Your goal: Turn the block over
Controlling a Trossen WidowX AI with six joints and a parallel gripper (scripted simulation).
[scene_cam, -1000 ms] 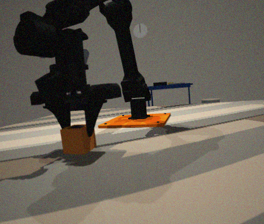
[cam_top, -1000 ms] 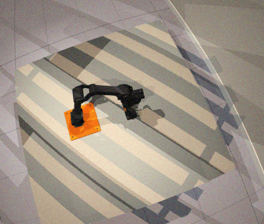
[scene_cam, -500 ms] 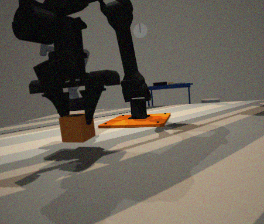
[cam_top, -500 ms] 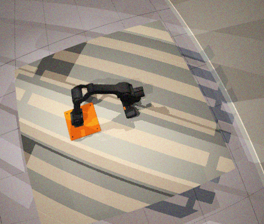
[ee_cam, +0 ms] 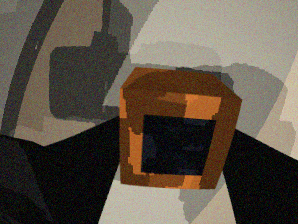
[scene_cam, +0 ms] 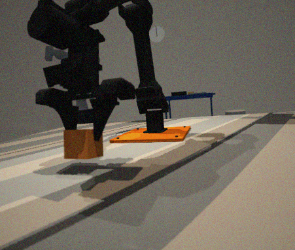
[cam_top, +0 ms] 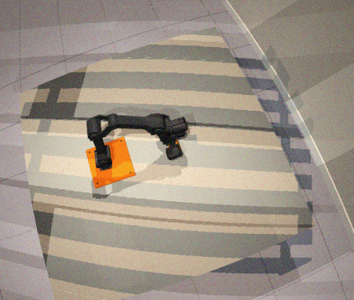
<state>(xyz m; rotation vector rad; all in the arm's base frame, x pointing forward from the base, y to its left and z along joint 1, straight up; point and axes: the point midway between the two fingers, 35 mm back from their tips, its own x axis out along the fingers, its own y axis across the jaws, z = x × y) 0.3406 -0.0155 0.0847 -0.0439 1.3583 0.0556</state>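
The orange block hangs a little above the table, with its shadow below it in the exterior view. My gripper is shut on it, one finger on each of two opposite sides. The block is about upright. Its marked side, a dark square with an orange border, faces up toward the wrist camera. In the top view, only small orange bits of the block show under the arm. Its underside is hidden.
The arm's orange base plate lies on the striped table top, beyond the block in the exterior view. A blue table stands far behind.
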